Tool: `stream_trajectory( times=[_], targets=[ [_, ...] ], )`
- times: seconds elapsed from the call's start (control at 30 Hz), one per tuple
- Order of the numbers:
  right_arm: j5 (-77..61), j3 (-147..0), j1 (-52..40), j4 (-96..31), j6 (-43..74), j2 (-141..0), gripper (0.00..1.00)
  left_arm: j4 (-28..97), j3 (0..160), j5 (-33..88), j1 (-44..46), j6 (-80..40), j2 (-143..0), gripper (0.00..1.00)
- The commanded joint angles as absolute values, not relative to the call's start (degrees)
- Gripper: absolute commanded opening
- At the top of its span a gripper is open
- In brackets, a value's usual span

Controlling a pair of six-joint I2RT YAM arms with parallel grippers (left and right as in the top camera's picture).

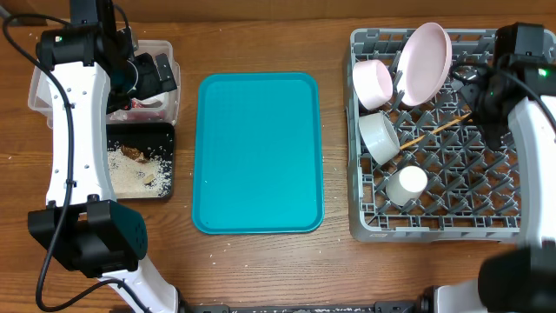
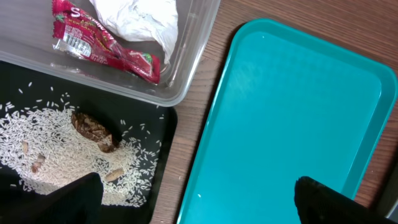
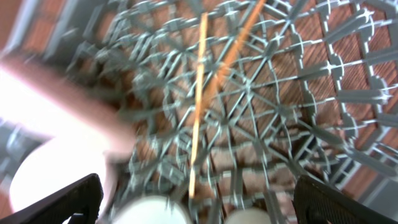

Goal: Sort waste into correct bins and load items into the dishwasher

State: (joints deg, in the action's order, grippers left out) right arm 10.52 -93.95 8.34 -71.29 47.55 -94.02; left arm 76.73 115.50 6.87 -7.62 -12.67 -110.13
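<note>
- Left jaws: released and spread wide, with nothing between them. The dark fingertips [image 2: 68, 199] show at the two lower corners of the left wrist view.
- Clear tub [image 2: 186, 74]: ahead of the left jaws, on the side of one fingertip. It holds the red wrapper [image 2: 106, 46] and the white tissue [image 2: 143, 18], which touch each other.
- Black tray [image 2: 165, 134]: directly beneath that same fingertip and just beside the tub. It carries scattered rice grains [image 2: 56, 149], with a brown scrap [image 2: 93, 130] lying among them.
- Teal tray [image 2: 286, 112]: beneath the other fingertip and running on ahead of it. A strip of wooden worktop [image 2: 211, 68] separates it from the tub and the black tray.
- Right jaws: released and spread wide, gripping nothing. Their tips sit at the lower corners of the right wrist view, which is motion-blurred.
- Dish rack [image 1: 434, 231]: beneath the right jaws. Its grey lattice floor fills the right wrist view. The jaws do not touch it.
- Chopsticks [image 3: 199, 93]: two, lying on the rack floor between and ahead of the right jaws, close together and at a slight angle to each other.
- Plate [image 1: 426, 61]: in the rack, leaning on its edge, just beside the right jaws in the overhead view.
- Bowls [image 1: 373, 83]: two, tipped on their sides in the rack, beyond the plate from the right jaws.
- Cup [image 1: 408, 183]: in the rack near the lower bowl, well apart from the right jaws. Which way up it stands cannot be told.
</note>
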Motion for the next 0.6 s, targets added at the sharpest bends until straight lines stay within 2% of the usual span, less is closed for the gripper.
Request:
stream_trajectory(
  times=[0.0, 0.33, 0.57],
  targets=[
    [9.96, -95.88, 5.08, -74.28, 42.50, -82.41, 1.00, 76.64, 116.29, 7.09, -7.86, -11.97, -108.86, 1.00],
    [8.71, -95.88, 0.60, -82.50, 41.71, -67.48, 1.00, 76.64, 116.29, 7.09, -7.86, -11.97, -108.86, 1.00],
    [16.95, -95.88, 0.60, -88.33, 42.15, -61.56, 1.00, 76.64, 116.29, 7.09, -7.86, -11.97, -108.86, 1.00]
  ],
)
